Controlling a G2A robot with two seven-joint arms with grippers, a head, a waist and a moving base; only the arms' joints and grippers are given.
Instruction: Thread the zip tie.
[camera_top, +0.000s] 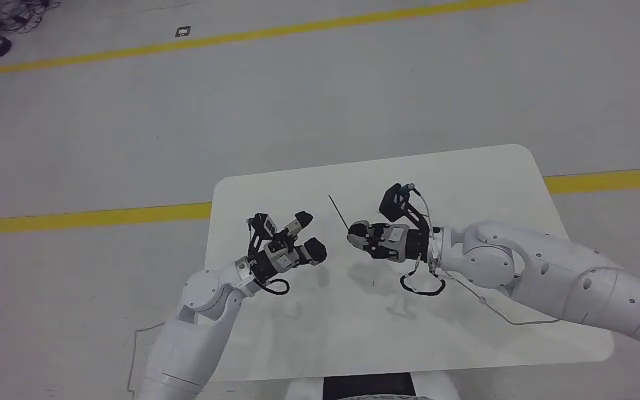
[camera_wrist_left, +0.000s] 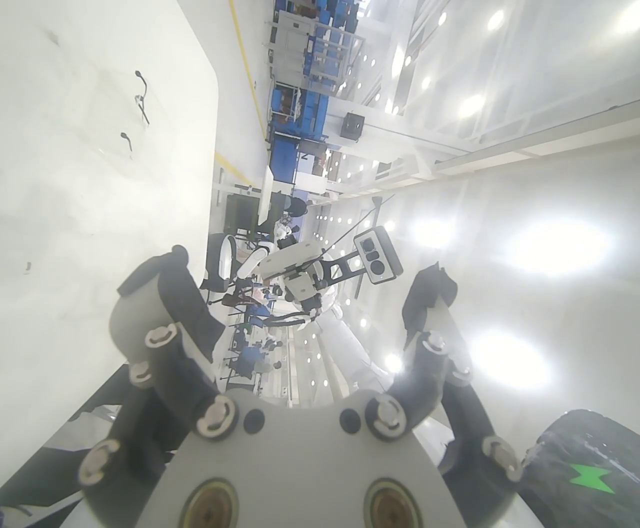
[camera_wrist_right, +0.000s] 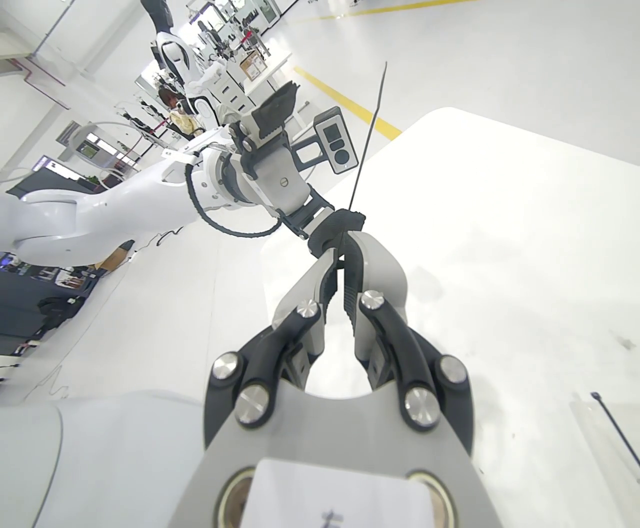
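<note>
A thin black zip tie (camera_wrist_right: 369, 132) sticks up from my right gripper (camera_wrist_right: 344, 246), which is shut on its lower end. In the top view the zip tie (camera_top: 337, 210) slants away from the right gripper (camera_top: 356, 238) above the middle of the white table (camera_top: 470, 175). My left gripper (camera_top: 300, 240) is open just beside it, its fingers spread wide. From the right wrist, one left finger (camera_wrist_right: 334, 226) lies close against my right fingertips, the other finger (camera_wrist_right: 276, 114) well apart. In the left wrist view the left gripper (camera_wrist_left: 300, 275) frames the right gripper (camera_wrist_left: 295, 282) and the zip tie (camera_wrist_left: 350, 232).
Spare zip ties (camera_wrist_left: 142, 97) lie on the table near the right arm's side, one (camera_wrist_right: 615, 425) on a clear sheet. The table's far edge (camera_top: 370, 165) borders grey floor with a yellow line (camera_top: 100, 217).
</note>
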